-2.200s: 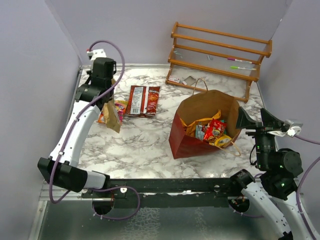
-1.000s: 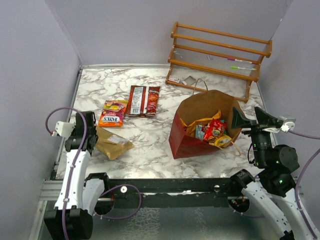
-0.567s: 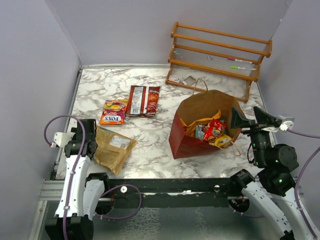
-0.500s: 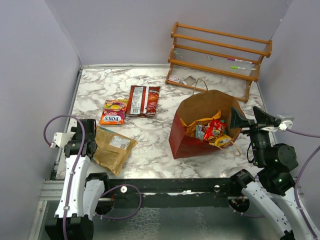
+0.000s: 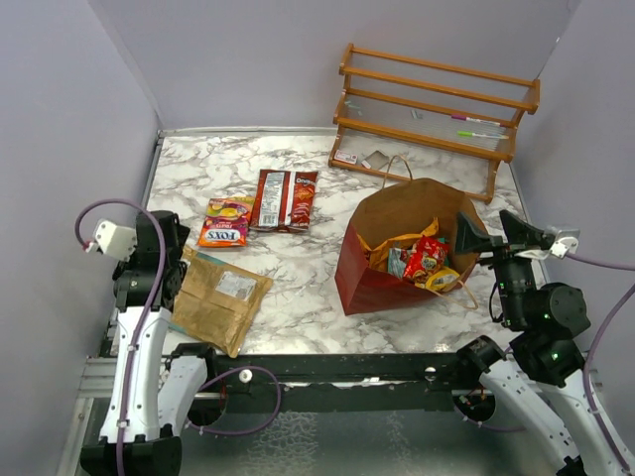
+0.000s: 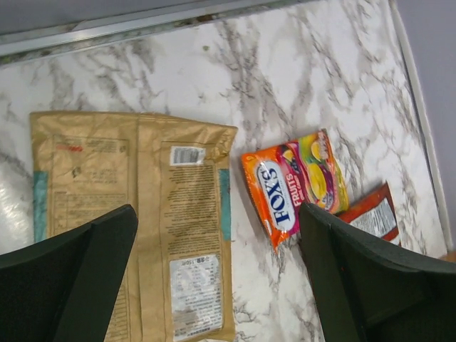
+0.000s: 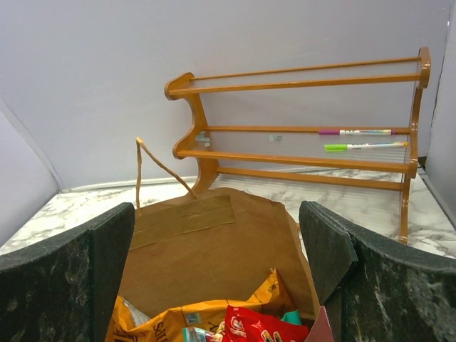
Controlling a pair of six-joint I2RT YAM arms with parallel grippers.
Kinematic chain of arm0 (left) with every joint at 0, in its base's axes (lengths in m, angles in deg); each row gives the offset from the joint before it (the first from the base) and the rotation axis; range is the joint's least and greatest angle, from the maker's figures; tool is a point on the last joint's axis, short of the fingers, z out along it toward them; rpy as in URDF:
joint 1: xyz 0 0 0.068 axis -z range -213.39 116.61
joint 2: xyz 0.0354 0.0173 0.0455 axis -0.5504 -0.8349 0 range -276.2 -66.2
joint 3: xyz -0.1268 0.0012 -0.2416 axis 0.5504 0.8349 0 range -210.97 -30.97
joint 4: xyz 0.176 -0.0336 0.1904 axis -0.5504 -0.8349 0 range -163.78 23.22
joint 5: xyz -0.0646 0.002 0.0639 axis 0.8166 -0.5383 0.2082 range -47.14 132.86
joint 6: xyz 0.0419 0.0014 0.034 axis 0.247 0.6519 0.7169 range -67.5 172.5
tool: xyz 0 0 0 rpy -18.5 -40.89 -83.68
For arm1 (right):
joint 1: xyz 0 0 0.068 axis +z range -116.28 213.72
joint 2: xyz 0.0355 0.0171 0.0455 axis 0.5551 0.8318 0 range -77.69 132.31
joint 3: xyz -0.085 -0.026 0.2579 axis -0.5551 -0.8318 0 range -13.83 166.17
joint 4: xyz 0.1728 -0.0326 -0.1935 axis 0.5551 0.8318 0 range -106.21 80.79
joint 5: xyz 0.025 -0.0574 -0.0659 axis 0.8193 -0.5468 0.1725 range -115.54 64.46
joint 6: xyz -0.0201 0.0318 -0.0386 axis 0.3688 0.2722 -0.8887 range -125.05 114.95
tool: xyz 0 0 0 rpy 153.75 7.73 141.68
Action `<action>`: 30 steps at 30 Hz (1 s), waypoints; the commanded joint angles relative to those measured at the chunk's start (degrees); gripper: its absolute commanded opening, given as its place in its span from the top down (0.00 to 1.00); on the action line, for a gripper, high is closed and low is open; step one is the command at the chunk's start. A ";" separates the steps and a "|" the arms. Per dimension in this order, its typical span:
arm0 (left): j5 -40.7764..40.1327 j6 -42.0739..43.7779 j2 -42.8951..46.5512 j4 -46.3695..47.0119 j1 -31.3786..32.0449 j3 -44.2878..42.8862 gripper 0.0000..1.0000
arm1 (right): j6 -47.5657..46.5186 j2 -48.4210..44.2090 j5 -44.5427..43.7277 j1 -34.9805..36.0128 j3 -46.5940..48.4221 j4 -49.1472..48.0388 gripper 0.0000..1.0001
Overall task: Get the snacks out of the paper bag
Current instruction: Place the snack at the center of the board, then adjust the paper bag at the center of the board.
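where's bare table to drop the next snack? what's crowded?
Free: marble table between the red packets and the paper bag; the far-left corner behind the Fox's packet; the near strip between the brown packet and the bag. Crowded: the foot of the wooden rack with small cards; right of the bag by the right gripper.

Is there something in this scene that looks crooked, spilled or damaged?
Nothing looks spilled or broken. The flat brown packet lies askew, label side up, one corner close to the near edge of the table. The paper bag looks slumped, its mouth gaping, with snacks inside.
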 commanded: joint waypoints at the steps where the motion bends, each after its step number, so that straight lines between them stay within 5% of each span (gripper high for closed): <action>1: 17.84 17.56 -2.53 22.10 1.32 2.48 0.01 | -0.21 1.31 0.82 -0.01 0.71 -1.06 0.01; 7: 39.06 24.94 -12.57 40.54 10.76 -2.95 0.01 | -1.15 2.27 0.90 -0.01 3.28 1.60 0.01; 12: 46.92 31.70 -22.38 47.69 24.52 -12.03 0.01 | -0.92 4.70 3.81 -0.03 8.11 7.13 0.01; 18: 57.96 36.60 -34.38 54.54 32.88 -19.83 0.01 | 0.32 9.23 10.99 -0.03 15.28 16.90 0.01; 30: 63.40 40.70 -53.20 52.33 39.50 -37.58 0.12 | 20.52 12.68 19.16 -0.01 29.00 43.85 0.01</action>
